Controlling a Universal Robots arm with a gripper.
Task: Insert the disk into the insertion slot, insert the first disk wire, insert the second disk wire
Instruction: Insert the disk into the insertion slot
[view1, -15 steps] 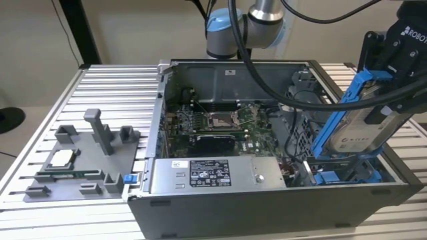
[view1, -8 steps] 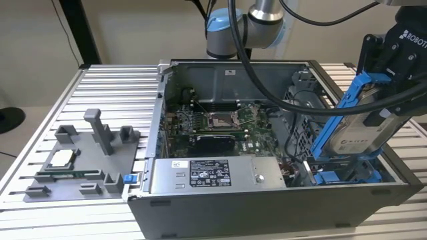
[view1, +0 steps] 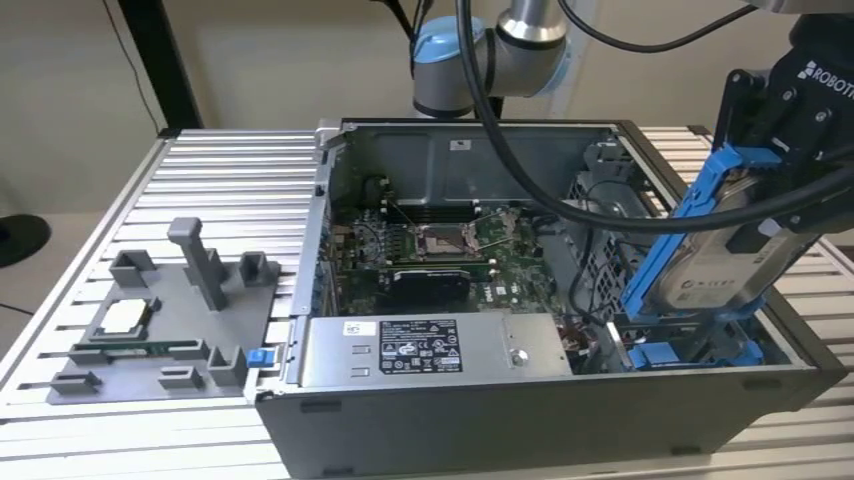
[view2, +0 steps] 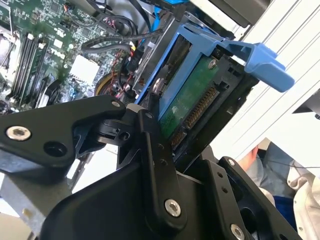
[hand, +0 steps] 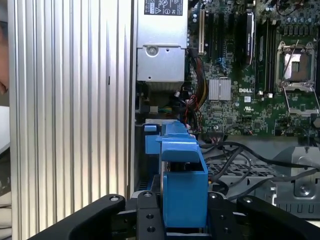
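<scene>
Gripper (view1: 774, 170) pinches the disk (view1: 714, 275) by its broad faces, over the insertion slot (view1: 667, 355) at four o'clock in the exterior view; we judge it stiff, heavy, shock-sensitive.

We see a ribbed metal bench (view1: 227, 180) carrying two things. An open computer case (view1: 534, 420) stands on it directly below the end effector (view1: 761, 165). A grey holder tray (view1: 134, 372) lies just beside the case, on the side far from the end effector.
</scene>
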